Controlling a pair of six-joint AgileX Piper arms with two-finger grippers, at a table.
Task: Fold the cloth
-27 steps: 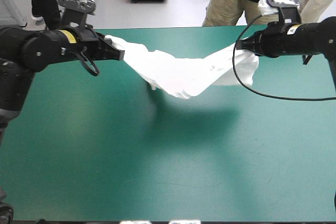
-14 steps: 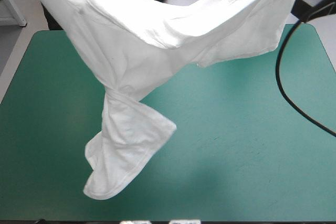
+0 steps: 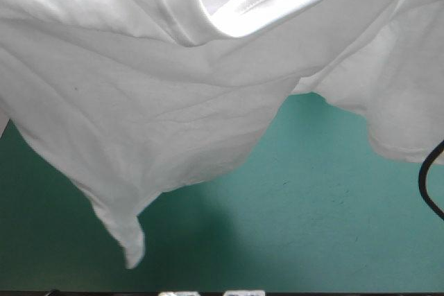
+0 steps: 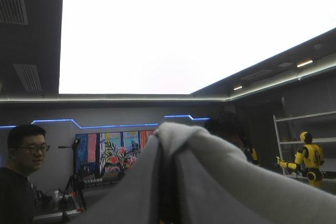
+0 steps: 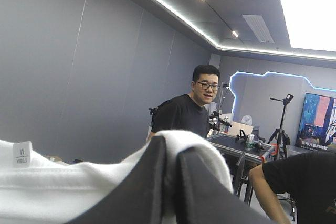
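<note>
Left pincer [image 4: 168, 187] and right pincer [image 5: 170, 182] each clamped on the T-shirt [image 3: 173, 102] — sheet hangs below both, stretched arm to arm, apparently clear of the desk [image 3: 312, 227].

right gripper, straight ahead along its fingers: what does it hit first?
The T-shirt itself: a fold wraps over the tips of the right gripper. Beyond that it points level into open air; the way looks free, though depth is unclear.
</note>
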